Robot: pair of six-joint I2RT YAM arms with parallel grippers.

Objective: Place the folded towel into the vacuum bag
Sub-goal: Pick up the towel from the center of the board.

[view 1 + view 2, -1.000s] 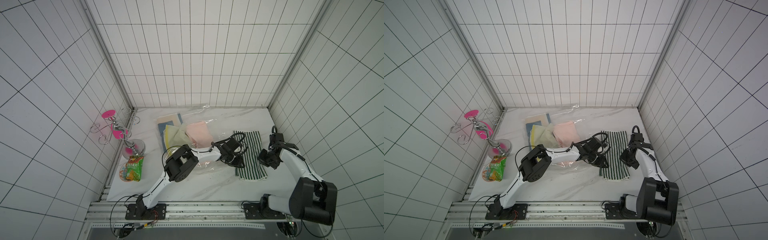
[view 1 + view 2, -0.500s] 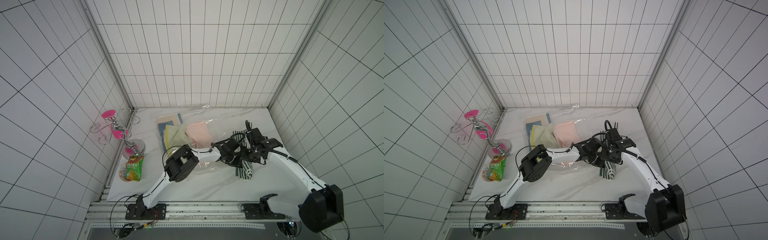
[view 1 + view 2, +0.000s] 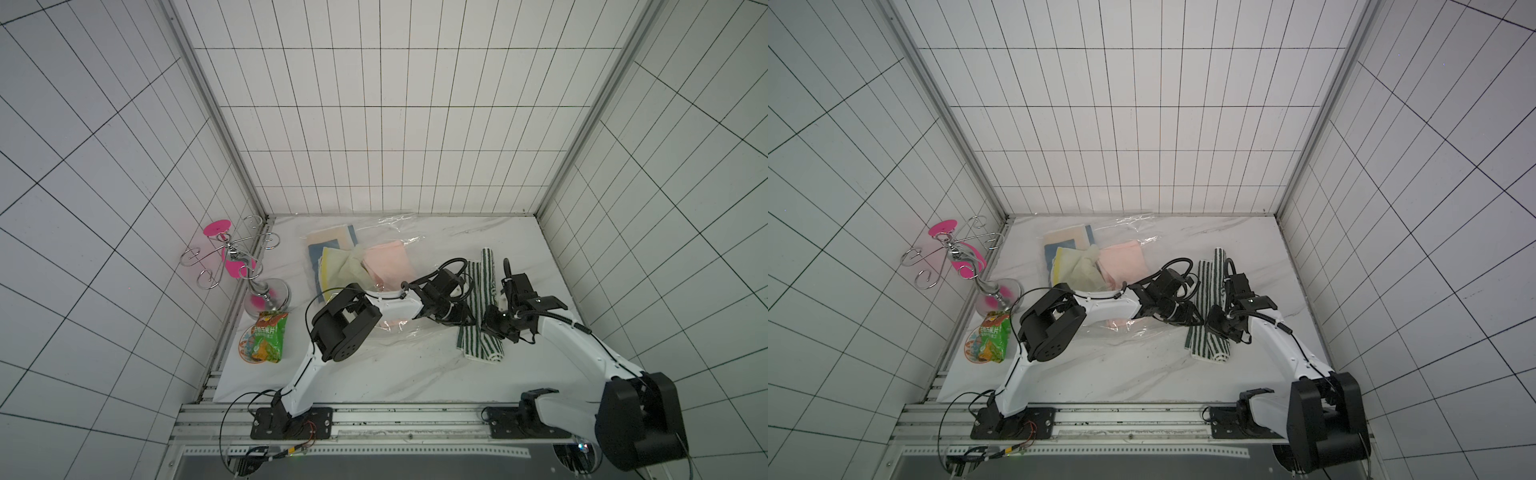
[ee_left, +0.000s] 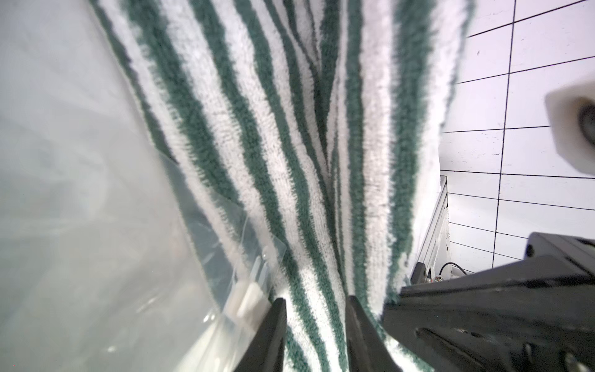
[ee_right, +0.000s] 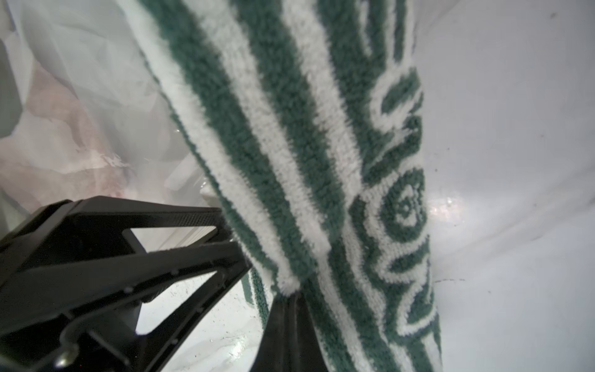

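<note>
Jaws, right gripper: pressed together on a raised fold of the green-and-white striped towel.
Jaws, left gripper: partly spread, with stripes showing through the gap; whether a layer of the bag is caught between them cannot be told.
Towel position: on the marble tabletop, just beside the mouth of the vacuum bag, bunched into a ridge between the two grippers. It appears to lie mostly outside the bag, though in the left wrist view a clear flap lies across some of its stripes.
Bag contents: pink towel, pale yellow towel and blue-and-beige cloth.
Risk, grip: the pinch takes only a narrow fold, so the pile may slip free, or the towel may unfold once dragged.
Risk, bag: the slack, crinkly film may collapse at the mouth, so that the towel pushes the bag along instead of entering. The zip strip may also snag the pile.
Risk, arms: the two grippers work nearly touching, so a sideways move could knock one against the other.
Writing, towel: woven scrolls on the end band; no letters can be made out.
Writing, snack packet: green, with printed characters too small to read; the brand is uncertain.
</note>
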